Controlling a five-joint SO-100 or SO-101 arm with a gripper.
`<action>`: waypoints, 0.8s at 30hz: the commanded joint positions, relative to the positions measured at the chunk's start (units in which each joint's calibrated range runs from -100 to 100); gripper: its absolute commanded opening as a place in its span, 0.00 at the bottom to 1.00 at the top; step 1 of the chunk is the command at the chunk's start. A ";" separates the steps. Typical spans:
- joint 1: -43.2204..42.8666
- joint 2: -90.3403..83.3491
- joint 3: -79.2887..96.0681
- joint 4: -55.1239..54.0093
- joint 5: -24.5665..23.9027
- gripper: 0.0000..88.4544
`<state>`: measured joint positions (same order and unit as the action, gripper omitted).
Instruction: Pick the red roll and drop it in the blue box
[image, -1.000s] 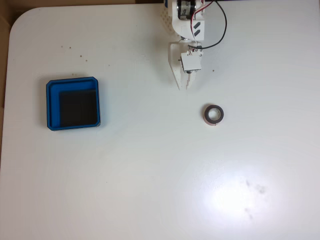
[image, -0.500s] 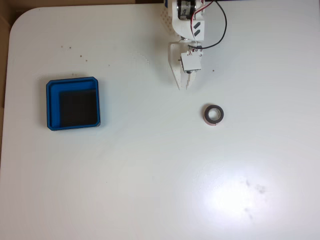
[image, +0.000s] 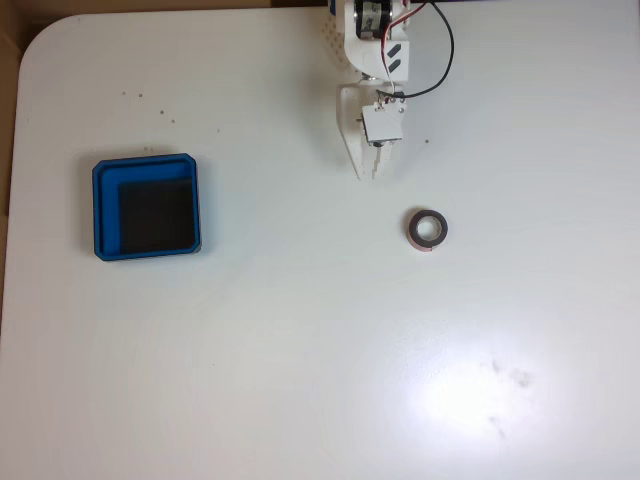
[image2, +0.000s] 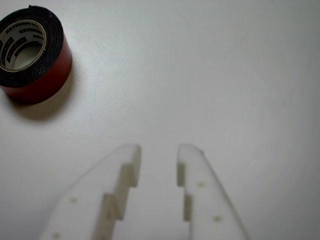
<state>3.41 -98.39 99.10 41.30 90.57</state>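
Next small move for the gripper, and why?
Probably shift toward the red roll and centre on it: the gripper is open with nothing between its fingers, and the roll lies flat on the table, off to the upper left in the wrist view.

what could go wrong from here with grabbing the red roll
1. The end effector is off to one side of the red roll, so a straight descent would likely miss it.
2. The gap between the fingers looks narrower than the roll; a fingertip may land on it and push it away.
3. The blue box lies far across the table, so a weak grip could drop the roll.
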 joint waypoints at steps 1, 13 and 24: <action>0.05 -0.44 0.90 -0.29 0.23 0.01; -9.33 -0.44 0.90 -0.29 0.41 0.01; -18.22 -0.44 0.90 -0.29 0.41 0.01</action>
<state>-13.81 -98.39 99.10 41.30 90.57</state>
